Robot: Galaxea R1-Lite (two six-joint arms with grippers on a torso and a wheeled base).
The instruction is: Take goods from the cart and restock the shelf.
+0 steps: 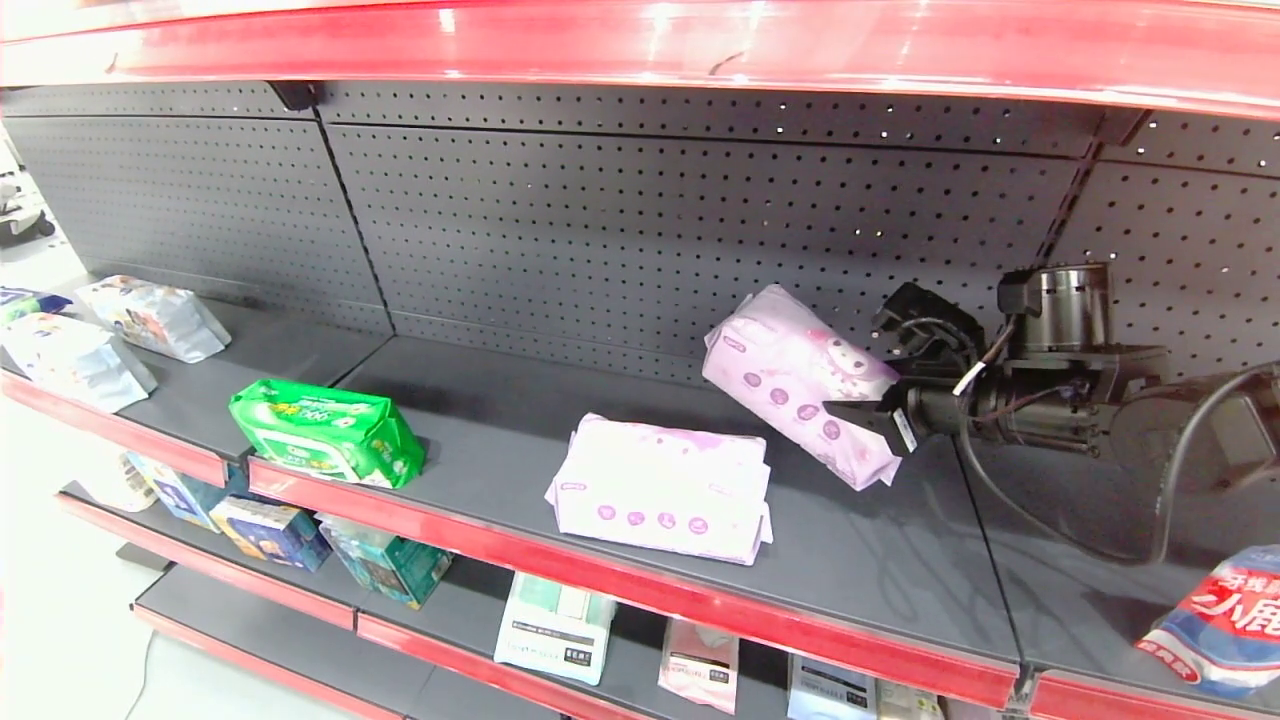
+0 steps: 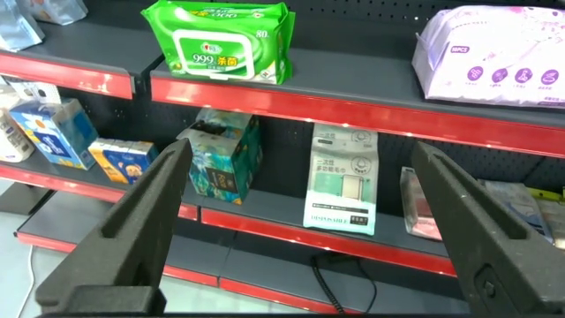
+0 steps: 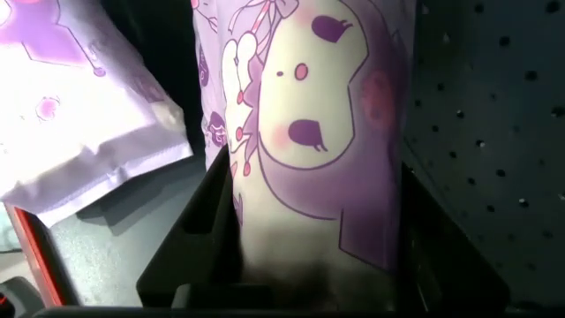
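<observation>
Pink wipes pack (image 1: 795,385) tilted over shelf (image 1: 500,400) near pegboard (image 1: 650,200), clamped in right gripper (image 1: 868,418). Second pink pack (image 1: 660,490) flat by front edge, green pack (image 1: 325,432) farther left. Left gripper (image 2: 302,155) wide open, empty.

Head view overlooks the shelf (image 1: 520,440); all three views share the flat pink pack (image 1: 660,490).

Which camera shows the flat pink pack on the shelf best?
Head view: the flat pink pack shows whole, near the shelf's front edge. Left wrist view catches its front, cut by the frame; right wrist view, part of it beside the held pack.
</observation>
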